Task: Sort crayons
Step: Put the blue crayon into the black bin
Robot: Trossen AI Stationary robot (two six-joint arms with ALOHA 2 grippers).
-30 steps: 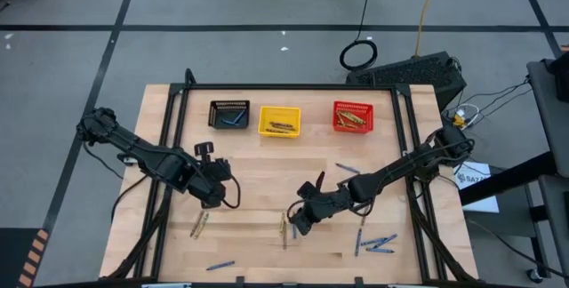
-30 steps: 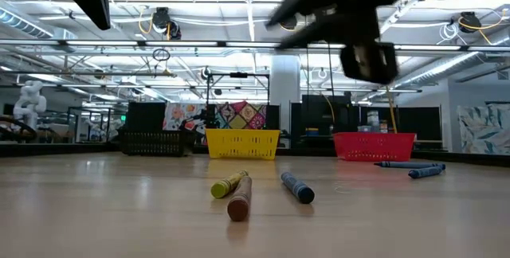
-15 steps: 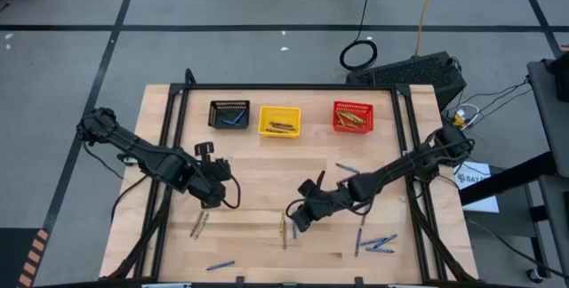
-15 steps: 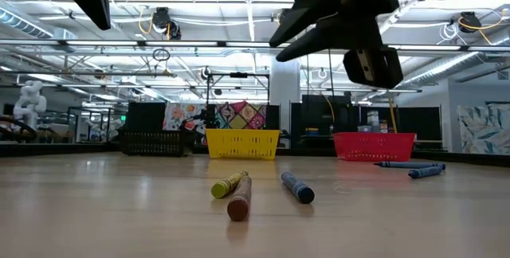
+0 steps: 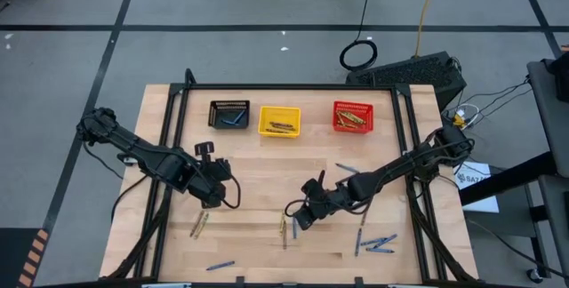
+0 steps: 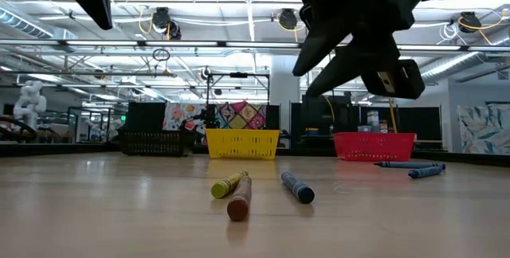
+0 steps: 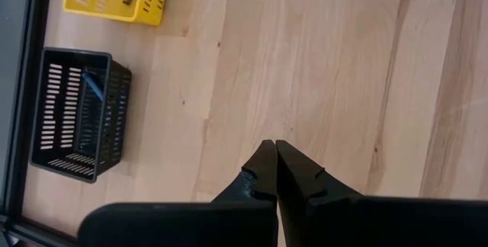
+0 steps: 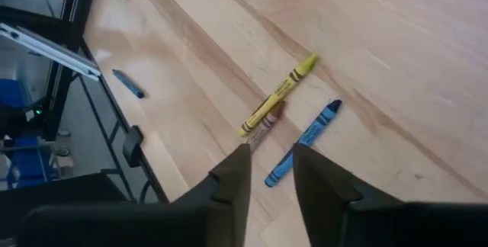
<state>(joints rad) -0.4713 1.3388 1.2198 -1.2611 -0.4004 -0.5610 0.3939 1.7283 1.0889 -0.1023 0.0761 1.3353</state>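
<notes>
Crayons lie directly under the right gripper (image 8: 268, 172), whose fingers stand apart with nothing between them. Just beyond its fingertips are three sticks close together: a yellow crayon (image 8: 280, 93), a brown crayon (image 8: 264, 122) that touches it or nearly so, and a blue crayon (image 8: 303, 142) just beside them, a little apart. Each one looks light, thin and stiff, with a paper wrapper, so I think it can roll or slip away if the fingers push it from one side. The best hold is probably across the middle of the stick, with one finger on each long side. The blue crayon has free space around it; the yellow and brown ones are so close that the fingers could catch both.

The left gripper (image 7: 274, 159) waits far from this group, over bare wood, with its fingers pressed together and empty.

From above, the right arm covers part of the group, so the three colours are hard to separate there. What lies inside the yellow basket (image 5: 279, 121) and red basket (image 5: 353, 116) is too small to count.
</notes>
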